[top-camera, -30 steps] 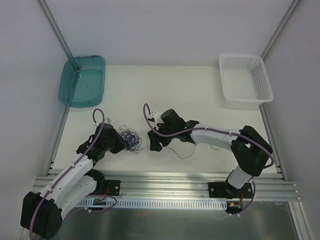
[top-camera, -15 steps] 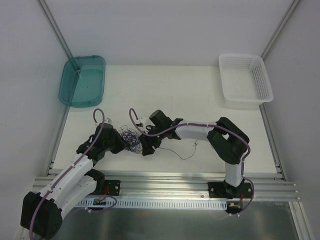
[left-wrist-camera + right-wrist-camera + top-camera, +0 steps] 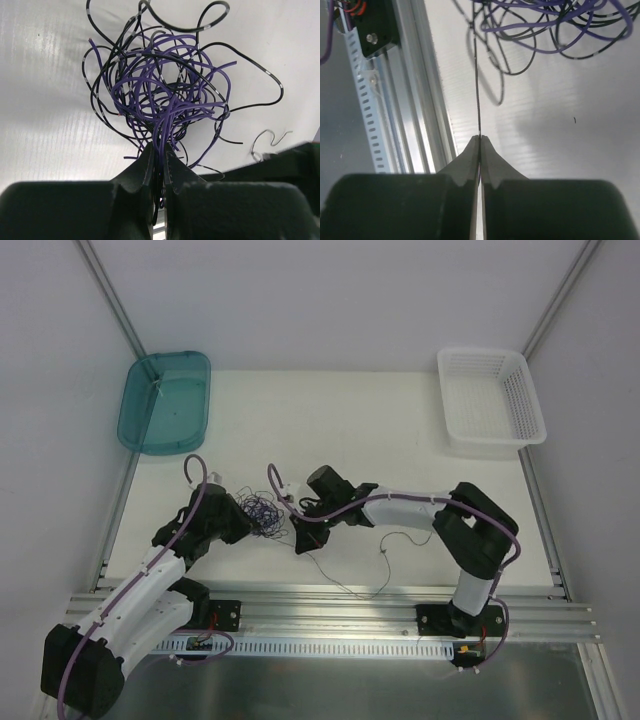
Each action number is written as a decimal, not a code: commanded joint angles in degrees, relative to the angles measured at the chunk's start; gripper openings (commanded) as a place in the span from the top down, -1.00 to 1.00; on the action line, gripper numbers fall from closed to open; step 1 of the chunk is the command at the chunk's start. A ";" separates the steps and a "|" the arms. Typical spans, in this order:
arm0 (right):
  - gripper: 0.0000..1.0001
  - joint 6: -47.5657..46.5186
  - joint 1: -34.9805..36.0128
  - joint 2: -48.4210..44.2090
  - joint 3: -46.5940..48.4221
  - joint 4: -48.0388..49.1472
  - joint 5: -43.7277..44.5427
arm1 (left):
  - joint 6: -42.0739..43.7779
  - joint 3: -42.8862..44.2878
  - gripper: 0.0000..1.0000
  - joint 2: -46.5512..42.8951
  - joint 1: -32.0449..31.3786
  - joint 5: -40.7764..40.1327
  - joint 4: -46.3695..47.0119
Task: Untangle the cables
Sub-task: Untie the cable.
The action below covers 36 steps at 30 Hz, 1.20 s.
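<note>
**Both claws pinched shut on the wire tangle, left of centre on the counter**

The cables (image 3: 262,515) sit as a loose, rounded nest on the white counter (image 3: 380,430), left of centre in the overhead view, between the two claws.

Left wrist view: the nest (image 3: 165,95) is made of thin, glossy wires, some violet and some black with pale grey bands. All of them curl in open loops. The left claw (image 3: 159,150) is closed narrow on a bunch of violet and black strands that funnel down into its matt black fingertips.

Right wrist view: the right claw (image 3: 479,140) is pressed shut on a single black strand (image 3: 477,85). It runs straight and taut up the frame to the tangle (image 3: 545,30) at top right. A ribbed aluminium rail (image 3: 405,100) lies on the left.

Overhead: the right claw (image 3: 303,538) is just right of the nest and the left claw (image 3: 240,524) just left. A hair-thin loose wire (image 3: 350,585) trails toward the lower right.

A translucent teal tub (image 3: 165,400) sits upper left, and a white slotted plastic basket (image 3: 490,400) upper right.
</note>
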 commanded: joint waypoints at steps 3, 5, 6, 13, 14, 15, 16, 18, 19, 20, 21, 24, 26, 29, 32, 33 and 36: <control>0.99 -2.59 -0.55 -14.05 -5.04 -6.88 3.37 | -1.23 1.81 0.91 -0.88 0.58 -9.03 1.14; 0.99 -2.50 -0.55 -19.41 -6.97 -8.73 4.69 | -2.19 1.98 0.88 -0.79 0.84 -11.40 1.40; 0.99 -2.42 -0.64 -21.17 -7.42 -9.25 5.13 | -2.89 2.16 0.83 -0.44 0.76 -12.37 1.23; 0.99 -1.72 -0.55 -32.87 -9.01 -15.14 10.84 | -7.90 2.07 0.39 1.41 0.76 -17.56 1.32; 0.99 -1.54 -0.47 -33.84 -8.92 -15.58 11.37 | -8.34 1.73 0.38 1.32 0.76 -17.91 1.23; 0.99 -1.36 -0.55 -36.11 -8.83 -15.85 11.81 | -8.70 1.64 0.38 1.41 0.76 -18.87 1.31; 0.99 -1.10 -0.55 -37.26 -8.74 -16.46 12.51 | -8.79 1.55 0.38 1.50 0.76 -19.23 1.31; 0.99 -1.01 -0.64 -41.03 -8.57 -17.51 14.18 | -8.52 0.93 0.38 1.67 0.76 -20.20 1.23; 0.99 -1.10 -0.55 -42.44 -7.87 -19.09 15.93 | -8.52 0.58 0.40 1.76 0.76 -20.98 1.31; 0.99 -1.01 -0.64 -43.85 -7.34 -19.89 16.73 | -8.52 -0.12 0.41 1.93 0.76 -21.34 1.31; 0.99 -1.01 -0.55 -45.08 -6.81 -20.68 17.35 | -8.70 -0.47 0.41 2.72 0.84 -21.52 1.31; 0.99 -0.57 -0.55 -48.95 -3.91 -23.14 18.76 | -9.31 -1.26 0.40 4.74 0.84 -20.82 1.49; 0.99 -0.57 -0.55 -50.01 -2.59 -23.50 18.41 | -9.23 -1.09 0.39 5.80 0.84 -18.81 2.02; 0.99 -0.92 -0.64 -48.62 -1.71 -24.38 18.67 | -6.42 0.22 -0.06 5.98 0.76 -12.24 3.15; 0.99 -1.01 -0.55 -47.12 -3.46 -23.33 19.37 | -3.70 1.89 -0.58 4.23 0.67 -6.42 3.95; 0.99 -0.92 -0.64 -46.86 -4.08 -22.28 19.29 | -2.04 2.25 -0.75 3.53 0.58 -2.49 4.47; 0.98 -0.66 -0.55 -45.62 -5.48 -20.95 19.20 | 0.61 4.18 -0.97 4.48 -0.73 4.90 5.79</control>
